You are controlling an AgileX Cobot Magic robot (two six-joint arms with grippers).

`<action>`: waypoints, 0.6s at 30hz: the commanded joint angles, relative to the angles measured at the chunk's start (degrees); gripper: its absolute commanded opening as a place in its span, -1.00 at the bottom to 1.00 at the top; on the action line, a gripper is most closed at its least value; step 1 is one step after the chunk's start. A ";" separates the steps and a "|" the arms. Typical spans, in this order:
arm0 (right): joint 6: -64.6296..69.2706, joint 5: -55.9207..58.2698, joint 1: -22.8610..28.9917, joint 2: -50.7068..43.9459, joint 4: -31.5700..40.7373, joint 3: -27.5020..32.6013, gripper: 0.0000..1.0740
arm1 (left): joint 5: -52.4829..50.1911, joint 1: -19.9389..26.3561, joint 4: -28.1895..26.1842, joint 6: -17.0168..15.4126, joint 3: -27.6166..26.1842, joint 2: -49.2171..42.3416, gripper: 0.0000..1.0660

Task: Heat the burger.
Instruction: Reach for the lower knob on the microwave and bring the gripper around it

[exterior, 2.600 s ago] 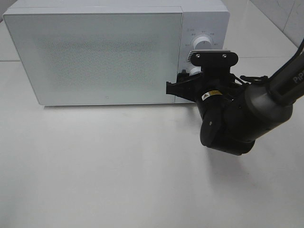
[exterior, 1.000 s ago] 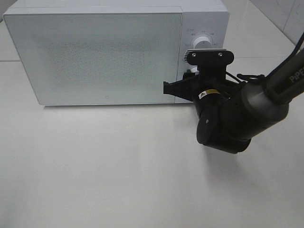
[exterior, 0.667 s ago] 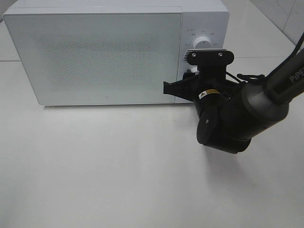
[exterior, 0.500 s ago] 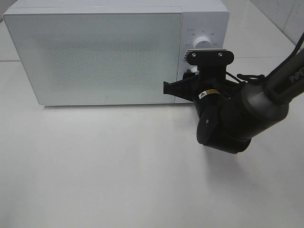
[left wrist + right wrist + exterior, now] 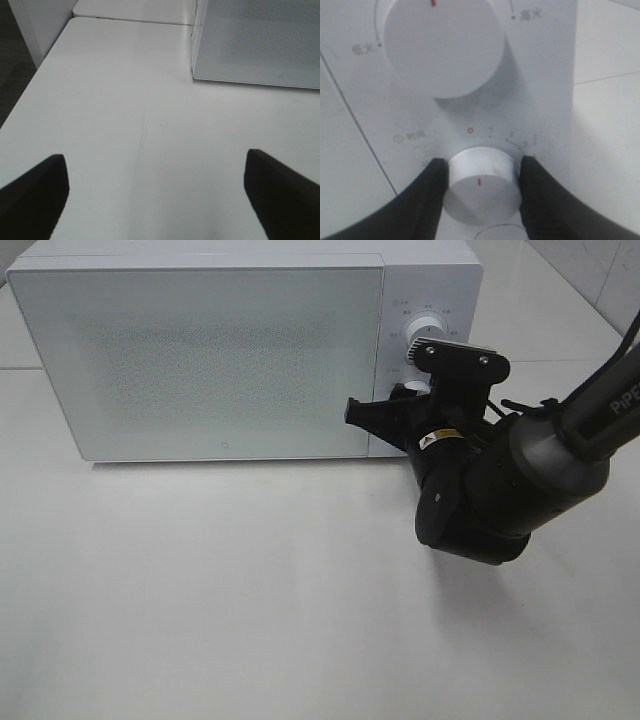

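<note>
Microwave [image 5: 200, 350], high view: white box, frosted door shut; open white table [image 5: 200, 590] in front for your moves.
Burger: hidden from you in all views; heading cannot be told.
Left gripper [image 5: 155, 195], left wrist: spread wide, empty, above the smooth tabletop.
Right gripper [image 5: 481, 187], right wrist: pinches the round white lower dial [image 5: 480, 182].

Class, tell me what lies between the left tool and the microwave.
Only bare white table lies between the left tool and the microwave, as the left wrist view shows.
</note>
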 commanded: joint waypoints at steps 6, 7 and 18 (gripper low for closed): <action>21.89 -2.06 -0.57 -0.86 -5.61 -1.32 -1.00 | -0.11 -0.23 -0.17 0.00 0.23 -1.20 0.63; 26.99 -2.01 -0.57 -0.86 -5.90 -1.32 -1.00 | -0.11 -0.23 -0.17 0.00 0.23 -1.20 0.63; 57.75 -2.06 -0.57 -0.86 -8.14 -1.32 -1.00 | -0.11 -0.23 -0.17 0.00 0.23 -1.20 0.63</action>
